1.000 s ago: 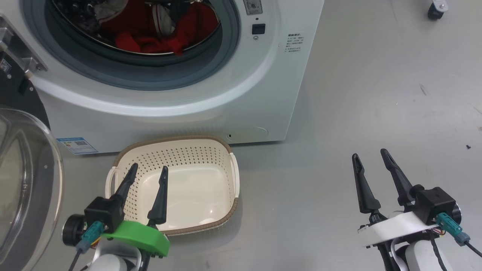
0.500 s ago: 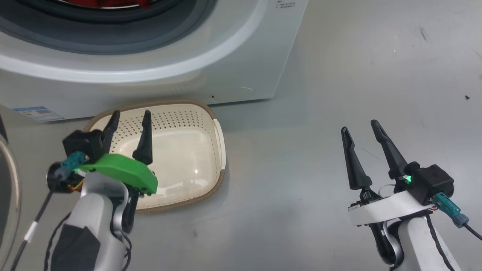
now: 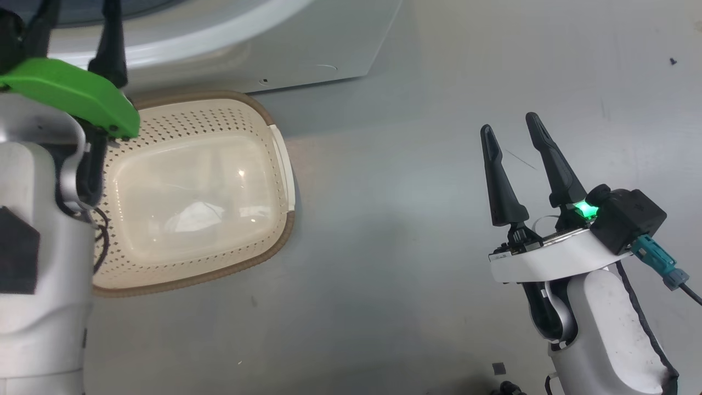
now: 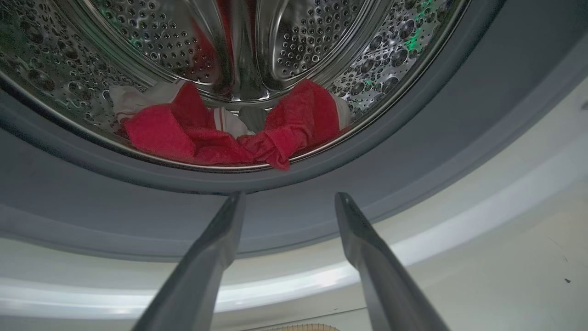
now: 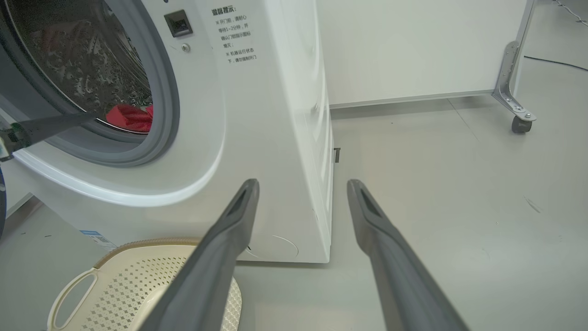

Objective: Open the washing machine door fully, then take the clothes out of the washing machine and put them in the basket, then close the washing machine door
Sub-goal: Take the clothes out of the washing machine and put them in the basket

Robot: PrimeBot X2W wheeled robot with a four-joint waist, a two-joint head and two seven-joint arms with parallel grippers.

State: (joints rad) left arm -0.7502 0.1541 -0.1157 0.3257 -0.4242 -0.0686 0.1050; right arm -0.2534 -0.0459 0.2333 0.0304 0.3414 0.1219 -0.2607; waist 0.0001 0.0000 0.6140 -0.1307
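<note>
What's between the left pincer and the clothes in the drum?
In the left wrist view, the grey rubber ring lies between the left pincer and the clothes.

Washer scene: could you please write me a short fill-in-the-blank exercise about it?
The clothes inside the washer are mostly ____.
The basket holds ____ clothes.
The left gripper and right gripper are both ____.
Missing words: red; no; open.

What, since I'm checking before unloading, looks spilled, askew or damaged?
Nothing stands out: the clothes lie inside the washing machine, one red fold at the drum edge; the basket sits upright, empty, before it.
</note>
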